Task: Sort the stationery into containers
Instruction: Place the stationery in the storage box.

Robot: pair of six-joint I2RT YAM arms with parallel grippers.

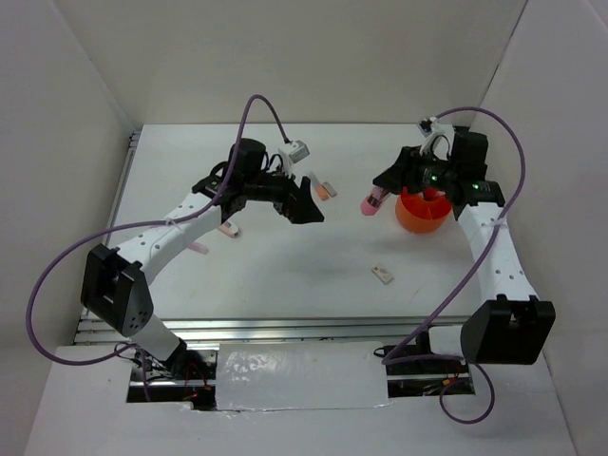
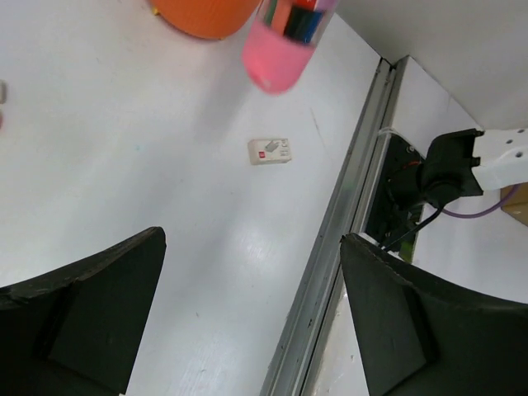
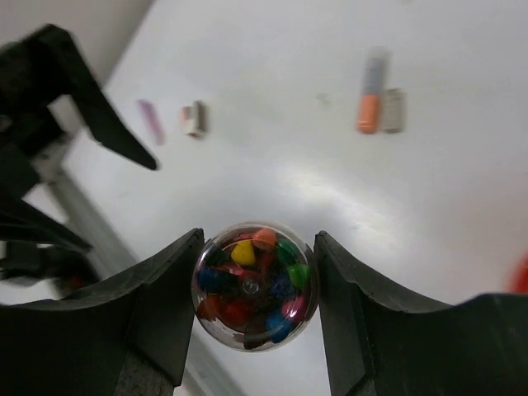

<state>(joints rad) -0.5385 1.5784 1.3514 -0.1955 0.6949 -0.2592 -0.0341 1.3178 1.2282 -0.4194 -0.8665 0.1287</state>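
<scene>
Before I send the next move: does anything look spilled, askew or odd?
Nothing spilled or damaged. The right gripper holds the pink tube in the air beside the orange tub, not in it. The white eraser lies loose on the table; the left gripper is open, empty.

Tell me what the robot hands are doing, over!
Left gripper open, empty. Right gripper shut on pink tube, beside orange tub. Nothing in the way.

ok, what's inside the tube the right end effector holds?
Through the clear end of the tube: a bundle of multicoloured tips. Their shafts are hidden, seen end-on in the right end effector.
</scene>
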